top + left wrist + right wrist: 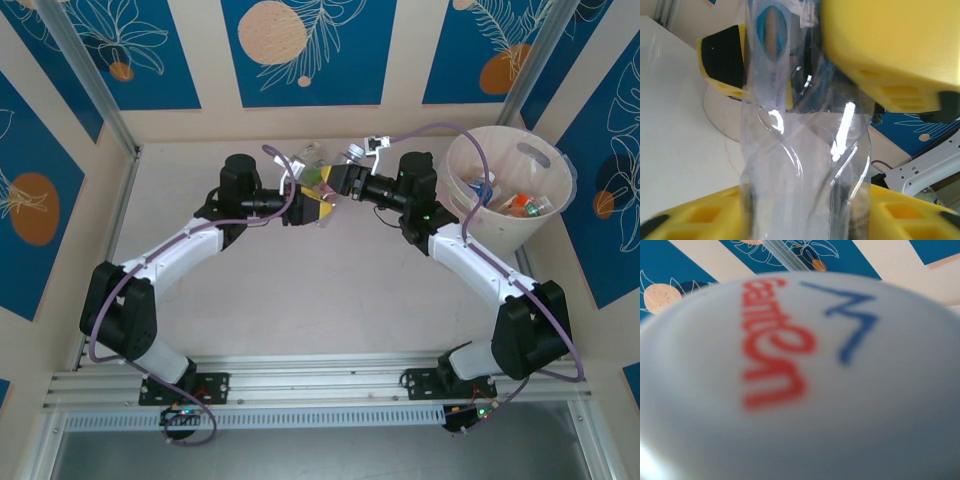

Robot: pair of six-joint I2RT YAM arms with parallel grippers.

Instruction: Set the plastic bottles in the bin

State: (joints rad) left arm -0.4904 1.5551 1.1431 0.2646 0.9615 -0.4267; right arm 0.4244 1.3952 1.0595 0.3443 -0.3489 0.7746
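Over the far middle of the table both arms meet at one clear, crushed plastic bottle. In the left wrist view this bottle stands between the yellow fingers of my left gripper, its sides level with them; real contact is unclear. My right gripper is closing on the bottle's upper part, black pad on one side, yellow finger on the other. In the right wrist view a blurred white bottle cap with red letters hides the fingers. The pale bin at the far right holds several bottles.
Wall panels with blue leaf prints close the table at the back and on both sides. A metal rail runs along the near edge by the arm bases. Purple cables loop over both arms, the right one near the bin's rim.
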